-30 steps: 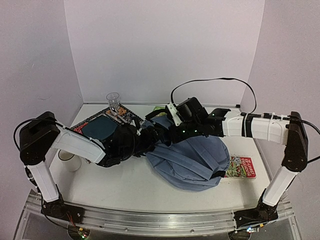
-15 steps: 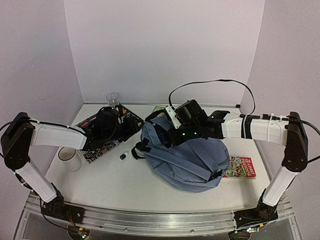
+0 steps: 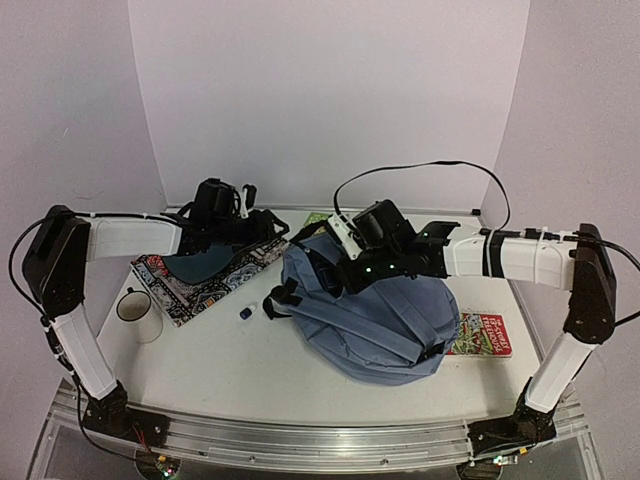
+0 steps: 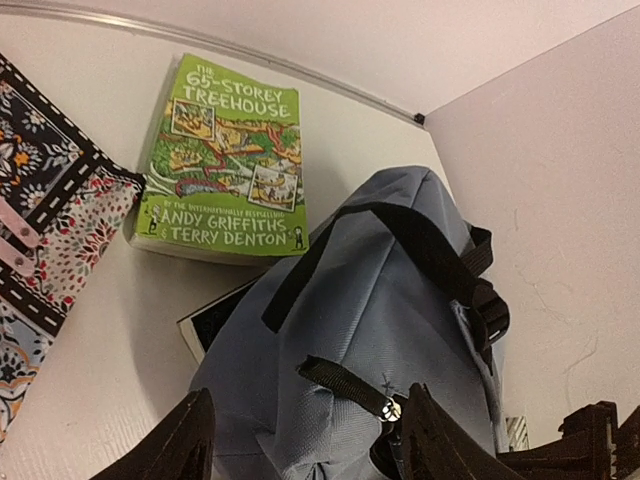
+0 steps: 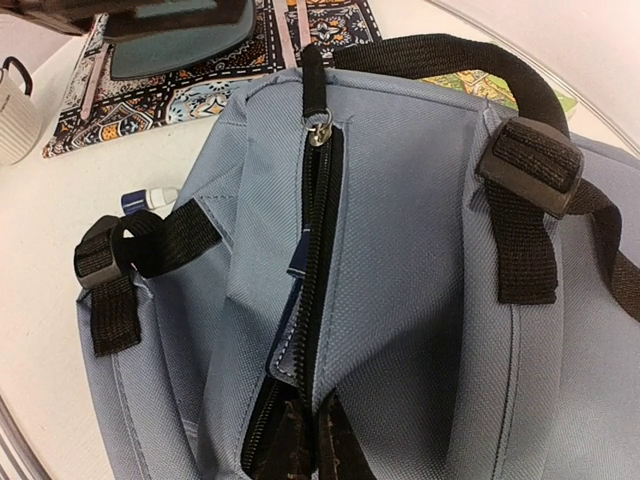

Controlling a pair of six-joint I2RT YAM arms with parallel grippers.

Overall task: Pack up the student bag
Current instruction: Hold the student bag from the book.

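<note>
Where the zipper point(image 5: 318, 250) parts, right fingers point(image 5: 285, 455): clenched, apparently pinching the opening's lip. Student bag point(image 3: 385, 320): centre-right on the table point(image 3: 230, 370), long axis running far-left to near-right, top end and opening toward the far left. Left fingers point(image 4: 190, 445): spread, nothing between, poised at that top end. Green book point(image 4: 225, 165): flat on the table, just beyond the bag's top, ahead of the left fingers. The left arm is nearer, and the book is the likely next item to load.

One blue bag point(image 3: 385, 320). Two books: a green book point(image 4: 225, 165) and another book point(image 3: 482, 333). One white mug point(image 3: 135, 310). One patterned cloth point(image 3: 168, 282). One tiny blue tube point(image 3: 244, 313).
</note>
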